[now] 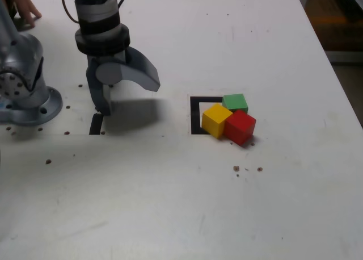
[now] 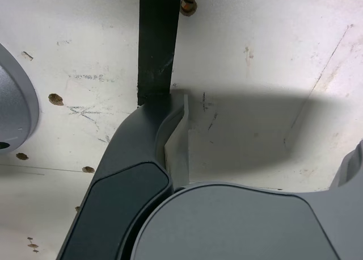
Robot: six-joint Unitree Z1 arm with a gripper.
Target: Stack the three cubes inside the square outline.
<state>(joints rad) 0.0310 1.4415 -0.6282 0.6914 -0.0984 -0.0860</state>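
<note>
The robot's hand (image 1: 126, 95) hangs low over the white surface (image 1: 170, 203) near the arm's base (image 1: 25, 104), spread wide and holding nothing, one finger touching down at a short black tape strip (image 1: 96, 124). The three cubes lie well apart from it, toward the exterior view's right: the yellow cube (image 1: 216, 120), green cube (image 1: 235, 103) and red cube (image 1: 240, 126) sit bunched together, touching, none stacked on another. They crowd the right part of the square outline (image 1: 195, 115); the yellow one is nearest the hand. The cubes cover most of the outline, so how much of each rests inside cannot be told. The wrist view shows only the hand, part of the arm's base, the strip (image 2: 156, 44) and shadowed surface, no cubes. A person's hand (image 1: 25, 7) shows at the far edge.
</note>
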